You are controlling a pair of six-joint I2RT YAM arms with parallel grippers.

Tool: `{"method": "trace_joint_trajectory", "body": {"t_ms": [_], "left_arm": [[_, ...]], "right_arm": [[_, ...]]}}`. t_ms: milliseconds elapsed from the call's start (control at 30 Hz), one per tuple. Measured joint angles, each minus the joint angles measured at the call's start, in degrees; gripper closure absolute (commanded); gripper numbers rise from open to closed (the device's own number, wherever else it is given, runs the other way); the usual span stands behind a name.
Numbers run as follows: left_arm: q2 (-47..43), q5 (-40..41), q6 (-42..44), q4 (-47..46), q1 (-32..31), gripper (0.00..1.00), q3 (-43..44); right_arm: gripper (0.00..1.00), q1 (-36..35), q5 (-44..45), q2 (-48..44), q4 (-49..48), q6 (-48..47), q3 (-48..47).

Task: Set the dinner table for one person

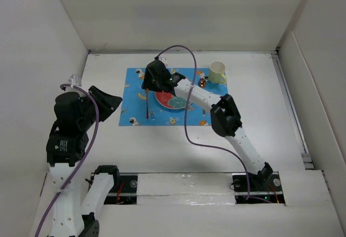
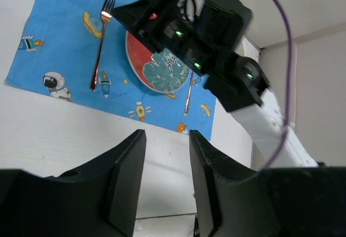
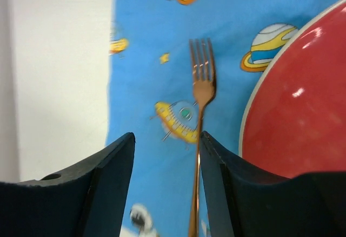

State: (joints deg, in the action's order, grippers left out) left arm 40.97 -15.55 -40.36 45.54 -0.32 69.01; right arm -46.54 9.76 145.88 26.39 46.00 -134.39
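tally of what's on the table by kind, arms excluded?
Placemat: 1
Plate: 1
Mug: 1
Fork: 1
Copper utensil right of the plate, knife or spoon unclear: 1
Total: 5

A blue mat fills the middle of the worktop, carrying a fork, a plate and a second utensil. The right arm slants over the mat from the near right corner, roofing the plate, and its pincer hangs jaws apart right above the fork. A mug stands on the mat's far right corner, and the left pincer, empty, hovers beside the mat's left edge near the left wall. Bare worktop lies open in the near strip before the arm bases, crossed by a purple cable, down the right side, and in a narrow band behind the mat.
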Motion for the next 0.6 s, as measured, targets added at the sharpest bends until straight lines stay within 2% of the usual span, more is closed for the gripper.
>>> {"method": "trace_joint_trajectory", "body": {"t_ms": [167,200,233,267,300,433,500,600], "left_arm": [[1.33,-0.24,-0.63,-4.31,-0.35,0.50,-0.46],[1.75,-0.37,-0.79,-5.53,-0.39,0.44,-0.66],[2.23,-0.44,-0.92,-6.73,-0.61,0.36,-0.68],[2.97,-0.48,-1.09,-8.20,-0.96,0.23,-0.68],[3.76,-0.68,-1.09,-9.79,-1.29,0.01,-0.63],[8.52,-1.64,-1.36,-14.45,-1.86,0.01,2.19],[12.24,-1.60,-1.25,-15.74,-1.88,0.01,6.29],[16.26,-0.79,-0.96,-17.16,-1.88,0.01,12.26]], "right_arm": [[0.45,0.48,-3.41,-20.46,-2.03,-6.19,15.91],[0.44,0.61,-3.82,-25.42,-2.43,-7.52,18.67],[0.00,0.85,-3.96,-30.51,-2.49,-8.98,20.76],[0.00,1.14,-4.11,-35.47,-2.75,-10.03,22.75],[0.00,1.40,-4.26,-40.48,-2.99,-12.07,24.79],[0.00,4.63,-3.45,-60.17,-1.44,-15.12,31.34],[0.00,8.22,-0.48,-71.65,-5.01,-16.00,39.36],[0.00,15.47,5.01,-90.01,-3.41,-16.20,51.80]]}}
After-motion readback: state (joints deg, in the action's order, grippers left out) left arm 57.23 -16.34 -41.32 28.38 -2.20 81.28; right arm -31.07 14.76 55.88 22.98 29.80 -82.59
